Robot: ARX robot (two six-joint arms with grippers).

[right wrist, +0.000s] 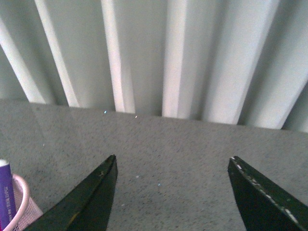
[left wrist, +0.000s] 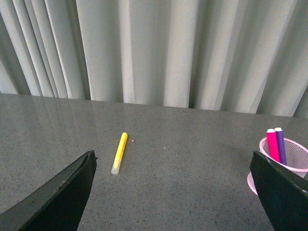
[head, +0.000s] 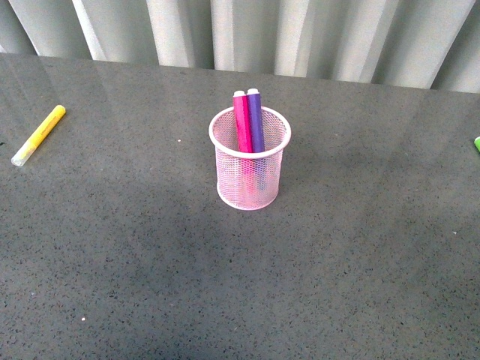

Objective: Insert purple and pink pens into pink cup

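Note:
The pink cup (head: 250,165) stands upright in the middle of the grey table. The pink pen (head: 242,120) and the purple pen (head: 256,118) stand side by side inside it, tips above the rim. Neither arm shows in the front view. My left gripper (left wrist: 173,159) is open and empty over bare table; the cup (left wrist: 293,156) with both pens (left wrist: 275,144) sits beside one finger. My right gripper (right wrist: 173,162) is half open and empty, facing the curtain. The cup's rim (right wrist: 19,202) and the purple pen (right wrist: 6,192) show at that view's edge.
A yellow marker (head: 38,134) lies on the table at the far left; it also shows in the left wrist view (left wrist: 119,153). A green marker's tip (head: 477,142) shows at the right edge. A grey pleated curtain (head: 247,34) hangs behind the table.

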